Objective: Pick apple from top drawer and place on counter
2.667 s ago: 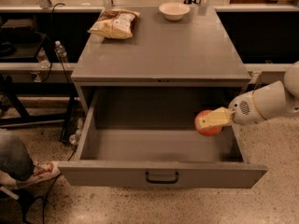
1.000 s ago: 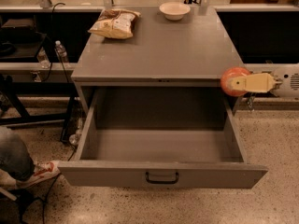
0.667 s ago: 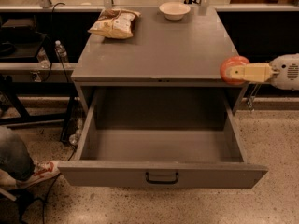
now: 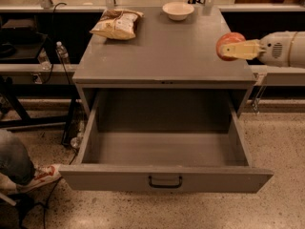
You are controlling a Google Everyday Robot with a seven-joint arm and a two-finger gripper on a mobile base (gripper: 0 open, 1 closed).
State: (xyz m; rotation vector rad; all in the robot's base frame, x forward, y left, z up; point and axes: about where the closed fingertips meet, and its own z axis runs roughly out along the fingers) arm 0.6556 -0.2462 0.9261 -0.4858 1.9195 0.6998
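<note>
The red-orange apple (image 4: 227, 44) is held in my gripper (image 4: 232, 48), which reaches in from the right on a white arm. The gripper is shut on the apple and holds it above the right edge of the grey counter (image 4: 162, 46). The top drawer (image 4: 164, 175) is pulled fully open below, and its inside shows nothing in it. Its black handle sits at the centre of the front panel.
A chip bag (image 4: 117, 24) lies at the counter's back left. A white bowl (image 4: 177, 10) stands at the back centre. A person's leg and red-white shoe (image 4: 35, 176) are at the lower left on the floor. A water bottle (image 4: 61, 52) stands at left.
My gripper has lifted the apple out of the drawer, up past the right side of the cabinet, to above the counter's right edge.
</note>
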